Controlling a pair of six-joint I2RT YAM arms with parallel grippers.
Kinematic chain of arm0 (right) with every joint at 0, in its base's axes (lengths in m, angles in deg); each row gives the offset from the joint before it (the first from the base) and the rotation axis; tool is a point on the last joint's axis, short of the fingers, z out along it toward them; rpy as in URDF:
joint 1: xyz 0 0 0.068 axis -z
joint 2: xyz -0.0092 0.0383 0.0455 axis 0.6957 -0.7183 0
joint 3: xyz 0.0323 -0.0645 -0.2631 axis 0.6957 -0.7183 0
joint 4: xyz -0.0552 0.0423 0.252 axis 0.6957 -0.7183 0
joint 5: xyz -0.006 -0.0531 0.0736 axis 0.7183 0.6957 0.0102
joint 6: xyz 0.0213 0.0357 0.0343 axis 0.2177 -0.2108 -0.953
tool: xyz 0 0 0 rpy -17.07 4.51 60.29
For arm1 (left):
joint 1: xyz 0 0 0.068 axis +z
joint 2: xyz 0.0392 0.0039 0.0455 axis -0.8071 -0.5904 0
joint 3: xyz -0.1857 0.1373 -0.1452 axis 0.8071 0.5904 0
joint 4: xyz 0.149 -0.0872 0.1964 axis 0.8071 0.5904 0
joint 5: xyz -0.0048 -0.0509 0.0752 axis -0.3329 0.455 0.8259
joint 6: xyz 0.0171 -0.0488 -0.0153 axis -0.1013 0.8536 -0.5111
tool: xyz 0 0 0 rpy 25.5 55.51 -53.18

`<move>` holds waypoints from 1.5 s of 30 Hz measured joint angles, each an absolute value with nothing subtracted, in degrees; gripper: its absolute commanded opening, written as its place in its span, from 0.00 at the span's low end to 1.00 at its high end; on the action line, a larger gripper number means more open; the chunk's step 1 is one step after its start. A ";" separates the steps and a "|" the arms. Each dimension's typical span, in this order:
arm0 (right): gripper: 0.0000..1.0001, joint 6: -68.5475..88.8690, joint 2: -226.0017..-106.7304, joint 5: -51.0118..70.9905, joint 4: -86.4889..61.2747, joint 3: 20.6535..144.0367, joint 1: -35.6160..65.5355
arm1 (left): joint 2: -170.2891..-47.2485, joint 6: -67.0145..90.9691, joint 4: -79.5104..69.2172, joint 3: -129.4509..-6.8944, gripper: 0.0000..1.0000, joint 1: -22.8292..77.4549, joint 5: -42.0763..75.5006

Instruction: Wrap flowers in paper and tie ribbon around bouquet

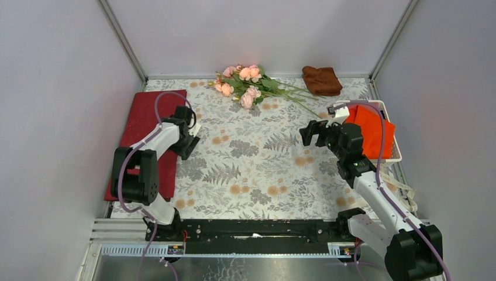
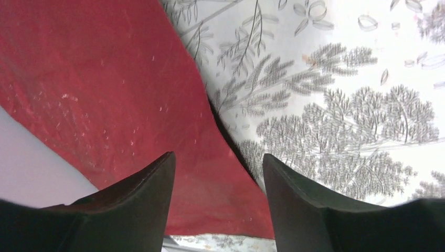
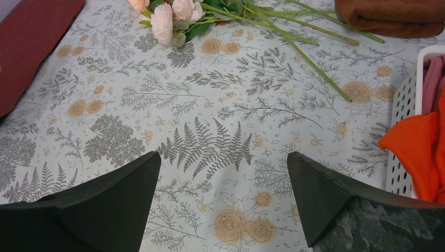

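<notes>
Presently, item by item, working out from each hand.

1. Left gripper (image 2: pixel 218 157): the jaws are apart and hold nothing. It is poised low over the paper, and the sheet's edge runs through the gap between the fingers. This placement probably suits a pinch on that edge to lift it.
2. Paper (image 2: pixel 105 89): a dark red sheet lying flat directly under the left gripper. It spreads away to the gripper's outer side and is not yet under the flowers.
3. Tablecloth (image 1: pixel 245 170): a leaf-and-rose print that begins just inside the left gripper and runs across to the right one.
4. Right gripper (image 3: pixel 224 156): the jaws are wide and empty. It hangs above bare cloth and faces the flowers, likely waiting its turn.
5. Flowers (image 3: pixel 173 16): pink roses lying on their side well ahead of the right gripper. The heads are away to its left and the stems trail back toward it.
6. Brown cloth (image 3: pixel 391 16): folded, lying beyond the stems.
7. Basket (image 3: pixel 404 105): white, just beside the right gripper on its outer side. It holds the orange sheets (image 1: pixel 371 132).
8. Ribbon: cannot be made out in any view.
</notes>
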State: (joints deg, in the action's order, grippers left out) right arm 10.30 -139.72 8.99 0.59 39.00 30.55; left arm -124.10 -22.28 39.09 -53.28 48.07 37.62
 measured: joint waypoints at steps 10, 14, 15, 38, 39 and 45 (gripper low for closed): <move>1.00 10.71 -140.48 9.03 0.65 38.98 30.55 | -132.30 -19.48 34.28 -54.00 0.36 48.25 39.78; 1.00 10.74 -140.79 9.03 0.63 38.98 30.55 | -132.28 -19.72 31.94 -53.56 0.35 48.67 43.69; 1.00 10.74 -140.79 9.01 0.65 38.98 30.55 | -132.28 -19.81 31.37 -53.19 0.34 48.77 44.52; 0.95 3.76 -142.61 -0.94 4.35 39.00 30.59 | -117.74 -22.15 44.73 -73.67 0.00 48.95 23.48; 0.94 1.99 -143.54 -2.58 5.55 39.00 30.57 | -117.28 -21.91 46.04 -76.38 0.00 46.94 21.73; 0.95 -7.93 -150.17 -7.54 10.10 39.00 27.77 | -117.37 -20.16 58.60 -94.87 0.00 26.13 11.52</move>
State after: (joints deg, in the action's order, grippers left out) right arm -7.93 -150.17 -7.54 10.10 39.00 27.77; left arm -117.37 -20.16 58.60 -94.87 26.13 11.52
